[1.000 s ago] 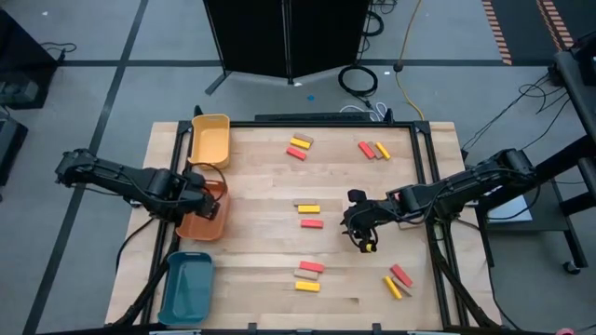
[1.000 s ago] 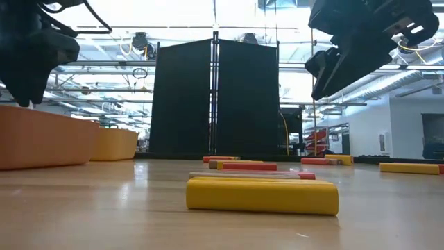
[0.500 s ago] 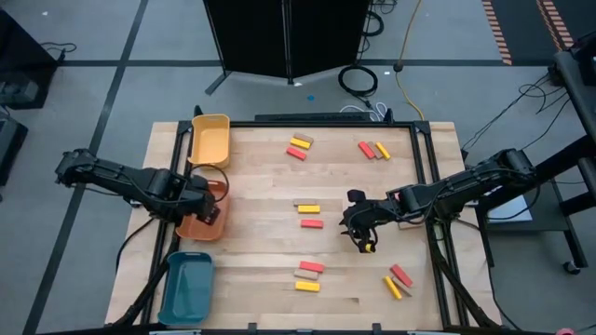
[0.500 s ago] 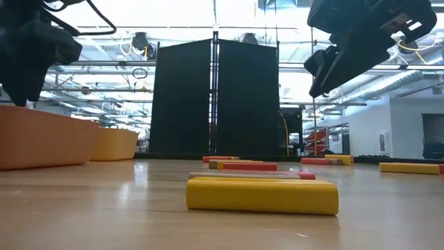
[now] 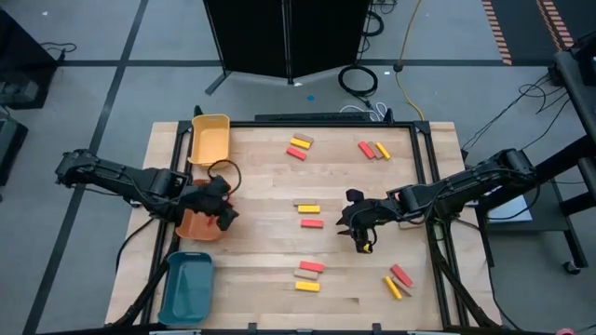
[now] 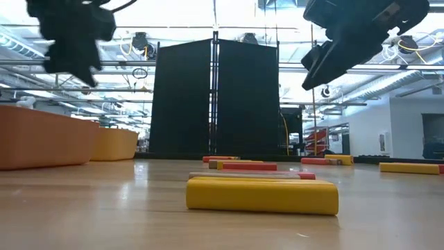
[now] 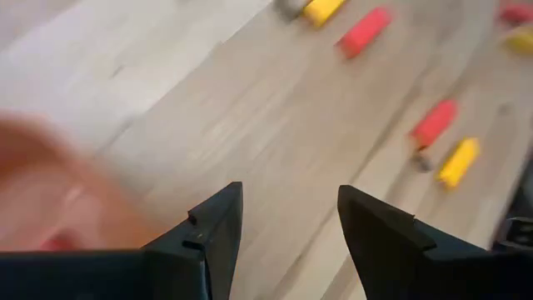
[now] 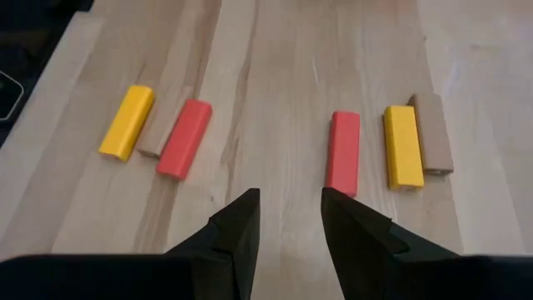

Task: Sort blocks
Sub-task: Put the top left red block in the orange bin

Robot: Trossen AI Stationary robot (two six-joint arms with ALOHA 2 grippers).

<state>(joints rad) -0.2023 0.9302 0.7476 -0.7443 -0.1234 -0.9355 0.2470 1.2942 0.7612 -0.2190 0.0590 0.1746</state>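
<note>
Blocks lay scattered in small red, yellow and tan clusters across the table. Left gripper hung at the orange tray's inner edge, jaws apart, empty. Right gripper hovered right of centre, jaws parted, empty.

Your high view looks straight down on the whole table from well above. The low view sits at tabletop height, looking level across the wood toward a black screen (the same one tops the overhead picture). Each wrist camera peers forward past its own fingers, close over the tabletop, catching blocks you also see overhead.
</note>
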